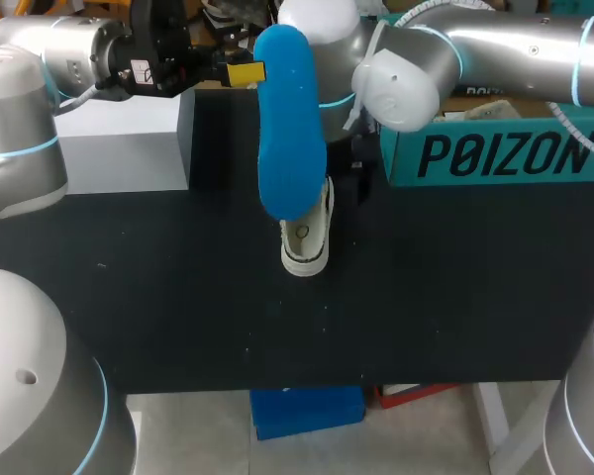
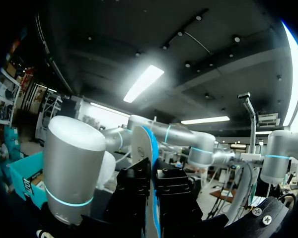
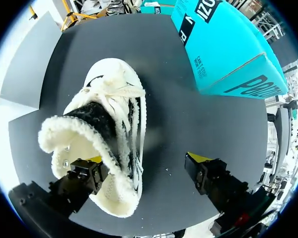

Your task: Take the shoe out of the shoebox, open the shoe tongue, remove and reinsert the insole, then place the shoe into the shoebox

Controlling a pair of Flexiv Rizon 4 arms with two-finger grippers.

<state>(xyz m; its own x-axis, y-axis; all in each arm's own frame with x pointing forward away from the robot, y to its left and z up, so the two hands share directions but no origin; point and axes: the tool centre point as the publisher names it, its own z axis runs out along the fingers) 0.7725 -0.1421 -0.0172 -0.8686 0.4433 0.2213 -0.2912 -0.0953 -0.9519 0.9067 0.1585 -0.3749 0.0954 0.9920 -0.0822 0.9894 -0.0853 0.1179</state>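
High over the table my left gripper (image 1: 246, 72) is shut on the end of a blue insole (image 1: 291, 129), which hangs down above the shoe. In the left wrist view the insole (image 2: 150, 163) shows edge-on, clamped between the black fingers (image 2: 134, 191). The white shoe (image 1: 307, 236) with a fleecy lining stands on the black table (image 1: 178, 297). In the right wrist view my right gripper (image 3: 146, 166) is open wide just above the shoe (image 3: 104, 129). One finger (image 3: 87, 171) is against the shoe's collar and the other stands apart over bare table. In the head view the insole partly hides the right gripper.
The teal shoebox (image 1: 495, 153) stands at the back right, and it shows beyond the shoe (image 3: 228, 44) in the right wrist view. A pale grey box (image 1: 129, 148) sits at the back left. The right arm's elbow (image 1: 406, 87) hangs above the shoebox's left end.
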